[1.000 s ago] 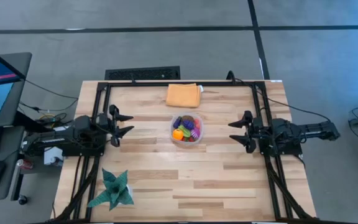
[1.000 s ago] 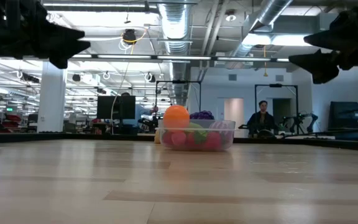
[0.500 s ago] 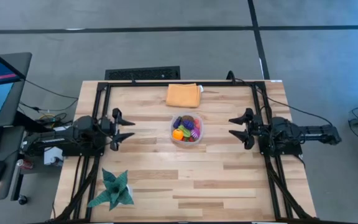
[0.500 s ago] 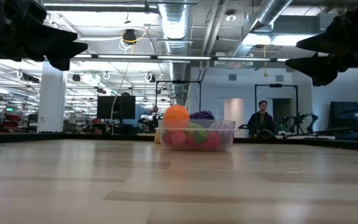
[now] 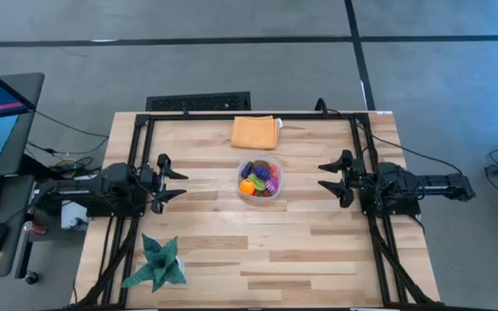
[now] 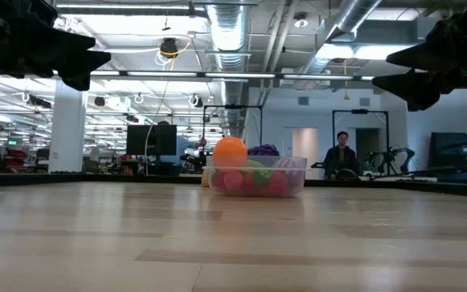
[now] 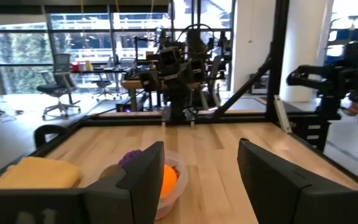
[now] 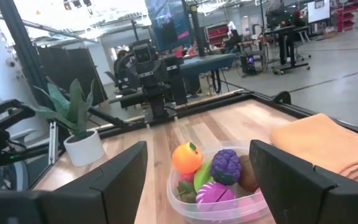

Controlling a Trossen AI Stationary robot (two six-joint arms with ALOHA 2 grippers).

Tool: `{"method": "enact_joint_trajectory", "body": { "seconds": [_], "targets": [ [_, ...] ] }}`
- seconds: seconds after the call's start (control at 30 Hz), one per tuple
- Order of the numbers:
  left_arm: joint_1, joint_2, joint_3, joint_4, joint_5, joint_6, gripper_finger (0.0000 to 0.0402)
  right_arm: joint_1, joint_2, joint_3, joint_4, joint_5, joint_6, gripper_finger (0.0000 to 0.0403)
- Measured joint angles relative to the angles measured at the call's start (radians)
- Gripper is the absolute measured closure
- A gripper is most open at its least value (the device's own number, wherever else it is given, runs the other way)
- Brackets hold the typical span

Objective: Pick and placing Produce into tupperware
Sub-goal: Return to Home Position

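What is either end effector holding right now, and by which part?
Nothing is held. The left end effector and right end effector are both open and empty, either side of the tupperware containing the produce.

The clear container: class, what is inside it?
The clear container holds an orange on top, a purple piece, a green piece, a magenta piece, a brown piece. Anything beneath is covered. Left gripper and right gripper wait open alongside.
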Motion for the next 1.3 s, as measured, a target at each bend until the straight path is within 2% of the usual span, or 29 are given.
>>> {"method": "enact_joint_trajectory", "body": {
  "seconds": [0.17,0.37,0.63,1.3],
  "targets": [
    [-0.013,0.0,-0.001,-0.011,-0.049,0.029,0.0207,0.0,0.0,0.0,0.0,0.0,-0.009,0.0097],
    [-0.013,0.001,0.0,-0.087,-0.055,0.035,0.0207,0.0,0.004,0.0,-0.001,-0.008,-0.051,0.0097],
    [-0.012,0.001,0.0,-0.089,-0.076,0.045,0.0207,0.002,0.022,0.001,-0.024,-0.131,-0.047,0.0097],
    [-0.012,0.001,0.0,-0.089,-0.079,0.039,0.0207,0.003,0.033,0.017,-0.037,-0.134,-0.076,0.0097]
  ]
}}
